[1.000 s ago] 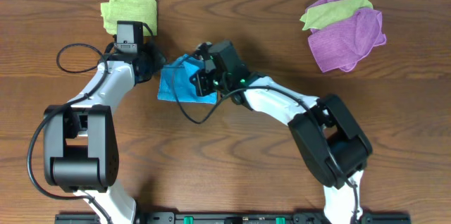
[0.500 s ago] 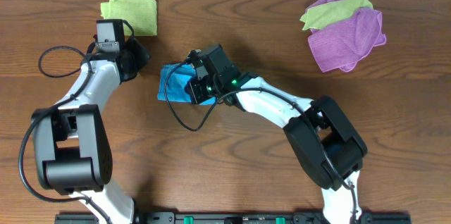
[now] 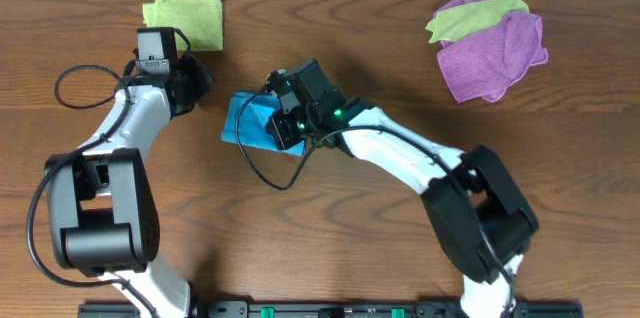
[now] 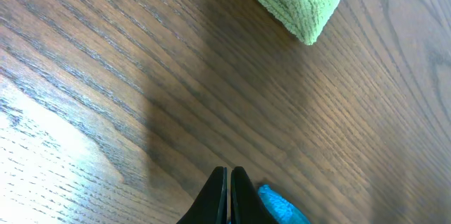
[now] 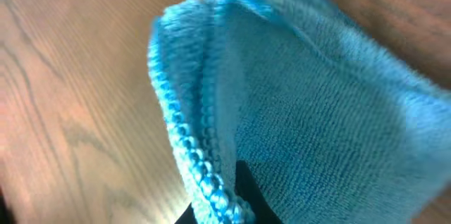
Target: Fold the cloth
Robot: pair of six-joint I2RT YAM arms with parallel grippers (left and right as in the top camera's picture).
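Right hand (image 5: 224,206) toward near edge, cloth (image 5: 317,111) in grip

There are four cloths on the table (image 3: 330,258). One is a blue cloth (image 3: 250,121) near the middle. One is a purple cloth (image 3: 495,58) by the far right corner, though I can't tell if that heap is a single piece. Two are yellow-green: a folded yellow-green cloth (image 3: 185,18) by the far left corner and a second yellow-green cloth (image 3: 480,13) in the purple heap. There are two robot arms, the left arm (image 3: 130,128) and the right arm (image 3: 400,153).
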